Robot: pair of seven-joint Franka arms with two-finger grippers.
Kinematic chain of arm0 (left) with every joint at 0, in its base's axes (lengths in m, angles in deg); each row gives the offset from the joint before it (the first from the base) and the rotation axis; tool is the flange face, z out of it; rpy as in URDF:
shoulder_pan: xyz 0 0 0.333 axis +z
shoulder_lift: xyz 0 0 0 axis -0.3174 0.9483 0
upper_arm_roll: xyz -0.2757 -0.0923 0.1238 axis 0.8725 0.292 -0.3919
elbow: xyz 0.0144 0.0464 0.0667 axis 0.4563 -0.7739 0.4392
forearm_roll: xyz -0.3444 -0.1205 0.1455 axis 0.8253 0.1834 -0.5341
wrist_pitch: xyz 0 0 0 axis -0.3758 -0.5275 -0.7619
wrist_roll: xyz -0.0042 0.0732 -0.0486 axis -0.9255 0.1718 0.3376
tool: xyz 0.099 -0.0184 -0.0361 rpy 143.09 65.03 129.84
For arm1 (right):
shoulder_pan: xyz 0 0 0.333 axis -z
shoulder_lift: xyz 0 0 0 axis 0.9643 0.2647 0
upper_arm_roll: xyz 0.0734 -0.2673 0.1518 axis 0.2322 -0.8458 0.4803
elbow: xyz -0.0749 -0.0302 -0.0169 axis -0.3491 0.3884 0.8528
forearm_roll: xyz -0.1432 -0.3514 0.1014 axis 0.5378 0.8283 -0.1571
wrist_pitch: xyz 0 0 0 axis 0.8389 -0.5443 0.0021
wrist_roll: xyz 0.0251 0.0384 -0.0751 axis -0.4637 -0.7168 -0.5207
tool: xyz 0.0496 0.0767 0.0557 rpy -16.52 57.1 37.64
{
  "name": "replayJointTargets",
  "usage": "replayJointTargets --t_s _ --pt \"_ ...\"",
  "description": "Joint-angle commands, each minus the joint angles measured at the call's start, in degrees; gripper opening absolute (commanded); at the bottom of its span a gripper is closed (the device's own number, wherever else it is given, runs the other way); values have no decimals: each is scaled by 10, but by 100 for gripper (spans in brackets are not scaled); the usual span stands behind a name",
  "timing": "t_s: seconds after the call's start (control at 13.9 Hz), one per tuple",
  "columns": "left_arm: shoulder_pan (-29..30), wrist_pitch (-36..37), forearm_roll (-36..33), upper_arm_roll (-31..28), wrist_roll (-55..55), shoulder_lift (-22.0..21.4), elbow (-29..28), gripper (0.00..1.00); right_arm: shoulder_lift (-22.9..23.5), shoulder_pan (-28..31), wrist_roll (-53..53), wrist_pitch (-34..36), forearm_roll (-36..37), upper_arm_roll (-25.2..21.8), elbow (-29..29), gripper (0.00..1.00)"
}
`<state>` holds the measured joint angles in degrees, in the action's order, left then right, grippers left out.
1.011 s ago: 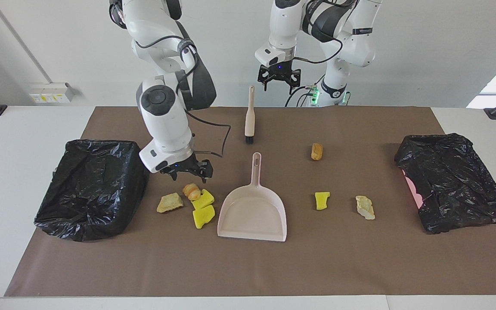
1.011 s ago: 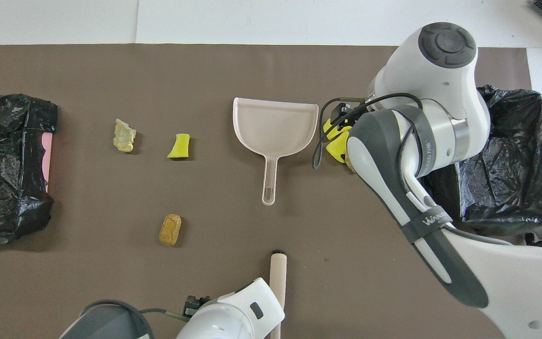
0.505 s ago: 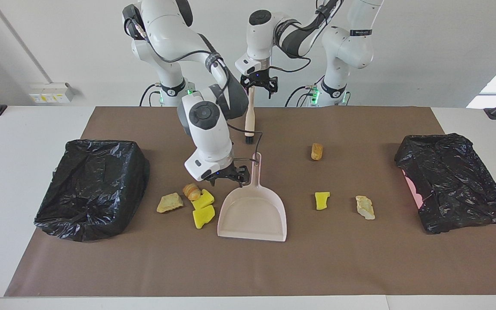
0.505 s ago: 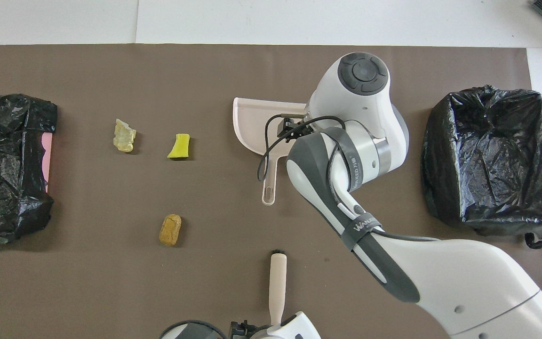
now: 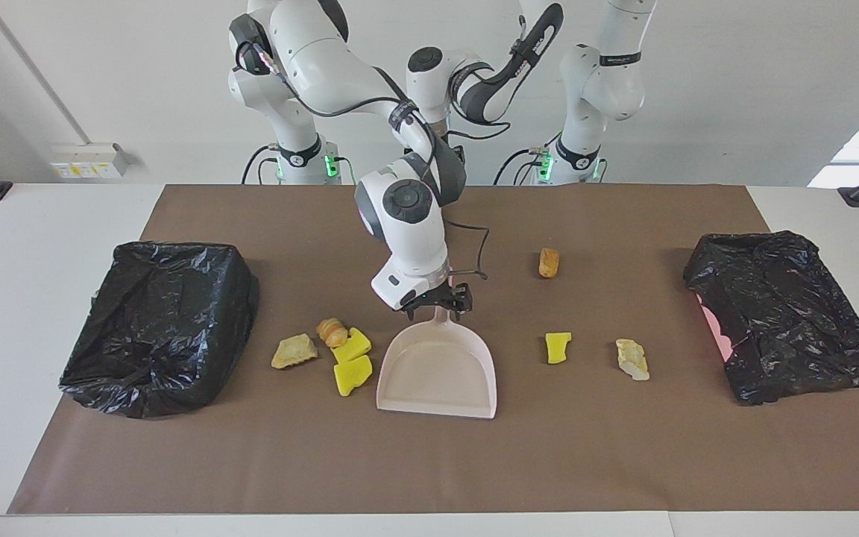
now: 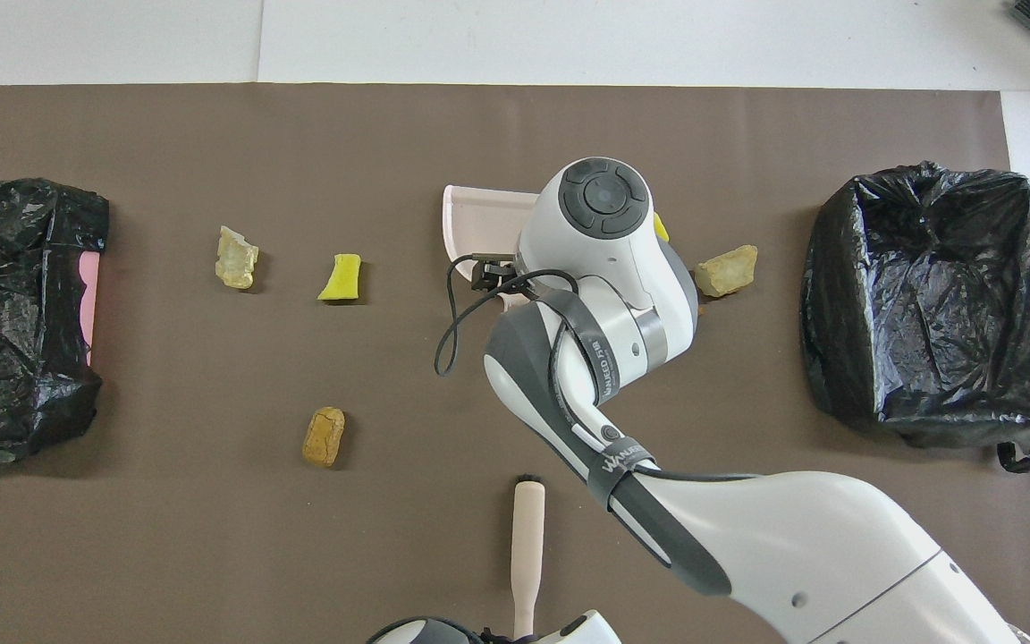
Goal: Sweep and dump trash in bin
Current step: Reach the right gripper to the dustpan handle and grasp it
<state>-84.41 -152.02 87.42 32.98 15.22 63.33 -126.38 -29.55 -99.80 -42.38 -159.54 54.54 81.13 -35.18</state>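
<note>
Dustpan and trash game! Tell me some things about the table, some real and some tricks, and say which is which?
1. The pink dustpan is empty. True.
2. All the trash is in the black-lined bin. False: seven scraps lie on the brown mat.
3. The right end effector is at the dustpan's handle, open. True.
4. The brush lies in the dustpan. False: it lies on the mat, nearer to the robots than the dustpan.
</note>
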Motion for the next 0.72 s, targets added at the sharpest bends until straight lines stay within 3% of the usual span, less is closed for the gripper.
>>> replayJointTargets --t_s 0.0,0.22,0.36,0.43,0.51,0.65 --pt "-9 -5 3 -11 9 -10 -7 86 -34 5 -9 -3 -42 11 -56 100" --pt "-6 -5 3 -11 23 -11 -6 34 -63 -5 -8 -1 -49 11 -105 100" --pt "-2 2 3 -13 22 -13 -2 1 -65 -7 -7 -1 -49 11 -108 100" --pt "10 10 3 -12 20 -19 0 0 -65 -8 -6 -3 -49 11 -108 100" --pt "26 25 4 -11 17 -24 8 0 -65 -10 -4 -6 -49 11 -107 92" --pt "30 45 4 -12 20 -26 16 0 -66 -12 -2 -3 -49 11 -109 54"
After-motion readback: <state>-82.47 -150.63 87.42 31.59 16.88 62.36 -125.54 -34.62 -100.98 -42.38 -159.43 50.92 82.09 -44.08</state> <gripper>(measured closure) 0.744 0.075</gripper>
